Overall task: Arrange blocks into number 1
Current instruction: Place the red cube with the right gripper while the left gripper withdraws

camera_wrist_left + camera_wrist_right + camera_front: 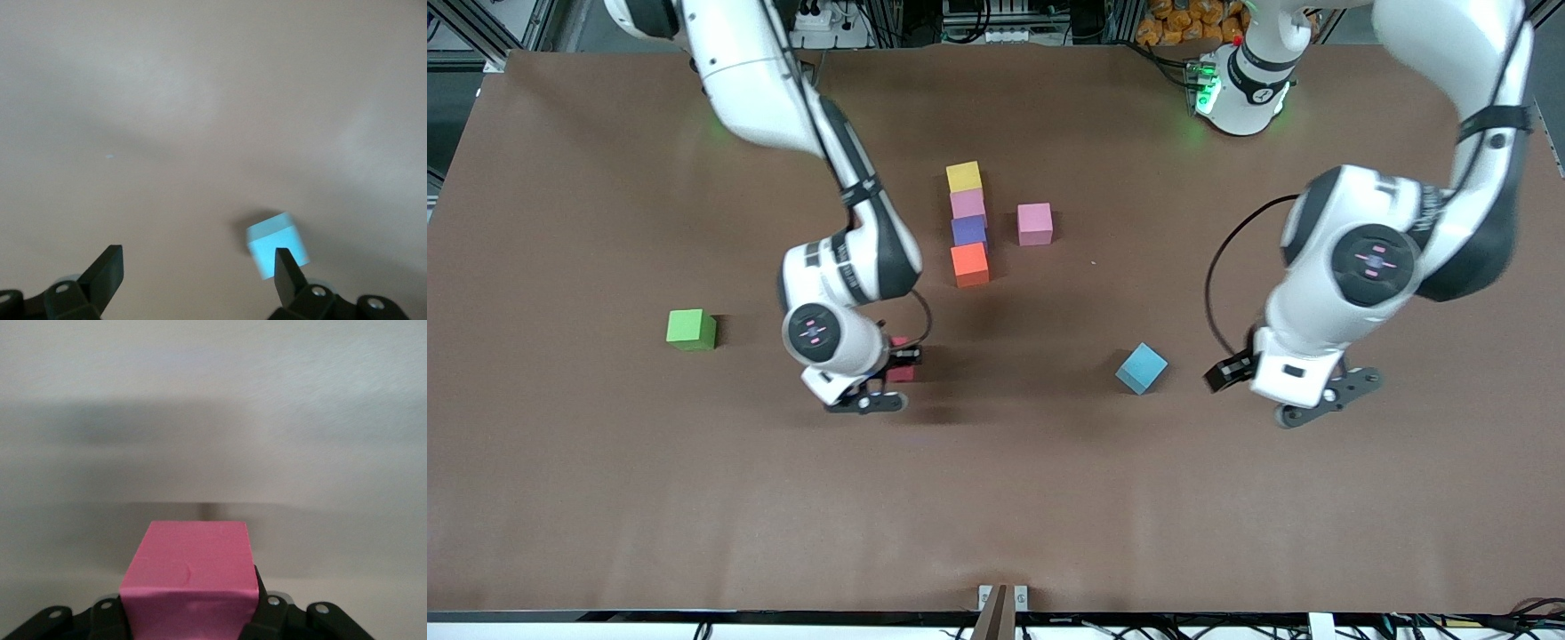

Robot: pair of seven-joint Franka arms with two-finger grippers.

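Clamped on both sides by the narrowly closed right gripper (898,364), just below centre of the front frame: the red block (901,359), filling the bottom centre of the right wrist frame (190,567) with black fingers (267,617) pressed to its flanks. It is lifted clear of the brown tabletop (996,489). Spread wide and holding nothing: the left gripper (197,280), high over the tabletop toward the left arm's end, with the light blue block (1141,368) turned askew just beside one fingertip (285,267) in the left wrist frame, not between the fingers. Lined up touching in a straight column in the upper middle of the front frame, from top to bottom: the yellow block (963,176), a pink block (967,203), the purple block (968,230), the orange block (969,264). Set beside that column, level with its pink and purple blocks and apart from them by a small gap: the second pink block (1034,223). Alone toward the right arm's end, at mid-height of the frame: the green block (691,329).
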